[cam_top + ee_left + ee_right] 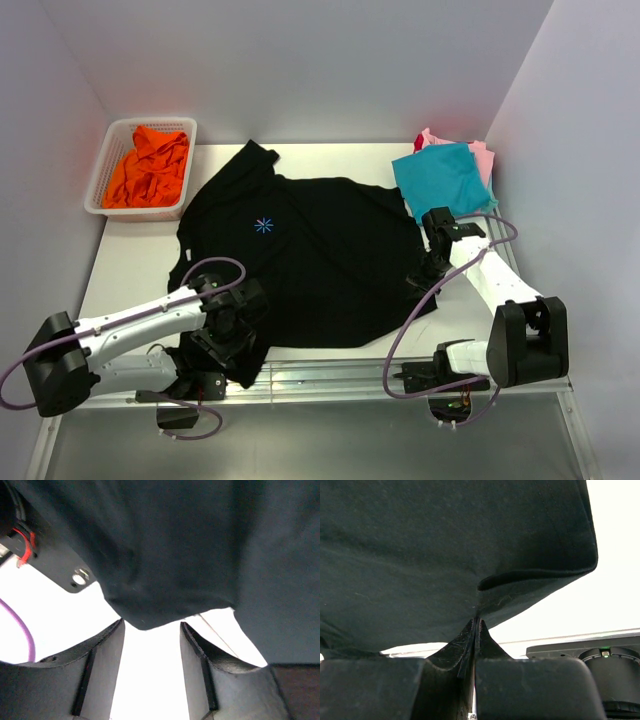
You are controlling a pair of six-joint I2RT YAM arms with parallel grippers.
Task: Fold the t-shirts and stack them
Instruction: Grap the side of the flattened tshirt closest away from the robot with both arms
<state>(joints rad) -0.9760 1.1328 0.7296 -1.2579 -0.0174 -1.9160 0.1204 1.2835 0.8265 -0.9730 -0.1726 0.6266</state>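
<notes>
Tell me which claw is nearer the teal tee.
Right. The right claw is just on the near side of the teal tee, pinching the black tee's right edge. The left claw is far across, at the black tee's near-left corner.

Black t-shirt (pixel 320 260): plain, with one small light-blue starburst logo (pixel 264 225) on the chest.
Orange t-shirt (pixel 150 168), bright, at 10 o'clock in a white mesh basket (pixel 103 172).
At 2 o'clock: teal t-shirt (pixel 442 178) on top, pink t-shirt (pixel 483 155) beneath, red t-shirt (pixel 419 145) showing only as a sliver.
Table (pixel 130 265) white.
Left arm (pixel 130 325) and right arm (pixel 495 280): white shells, black joints.
Cables (pixel 212 261) purple.
Left wrist view: two red wires (pixel 27 547).
</notes>
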